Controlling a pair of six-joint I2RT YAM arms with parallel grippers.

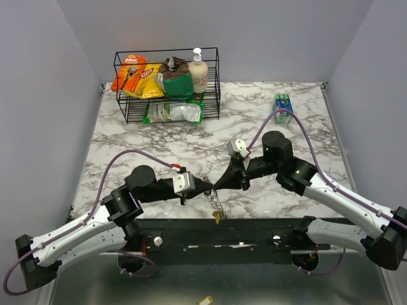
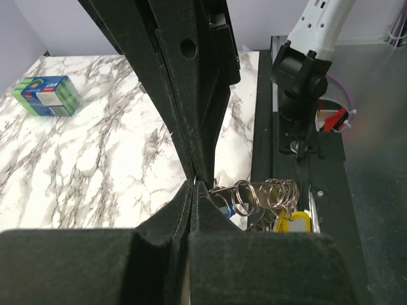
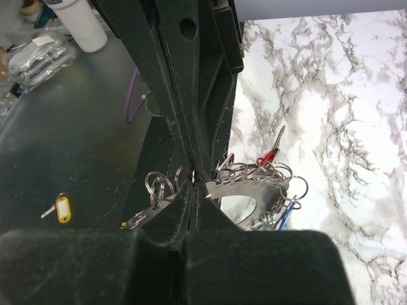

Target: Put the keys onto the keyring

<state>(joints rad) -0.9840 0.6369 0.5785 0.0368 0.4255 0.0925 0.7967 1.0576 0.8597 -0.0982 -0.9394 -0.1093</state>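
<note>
My left gripper (image 1: pixel 208 187) and right gripper (image 1: pixel 219 185) meet tip to tip well above the table's front half. Both are shut on the keyring (image 3: pixel 254 190), a curved silvery band that passes between the fingertips. Several small split rings hang on it (image 2: pixel 267 194). Keys dangle below: a red-headed one (image 3: pixel 270 155), a blue one (image 3: pixel 289 213) and a yellow tag (image 2: pixel 292 222). In the top view the bunch (image 1: pixel 217 204) hangs near the front rail. In each wrist view, the other gripper's black fingers come in from above, touching my fingertips (image 2: pixel 198 190).
A black wire rack (image 1: pixel 166 86) with snack bags and a bottle stands at the back left. A blue-green box (image 1: pixel 283 101) lies at the back right and shows in the left wrist view (image 2: pixel 48 95). A loose yellow-tagged key (image 3: pixel 62 208) lies on the dark floor below the table.
</note>
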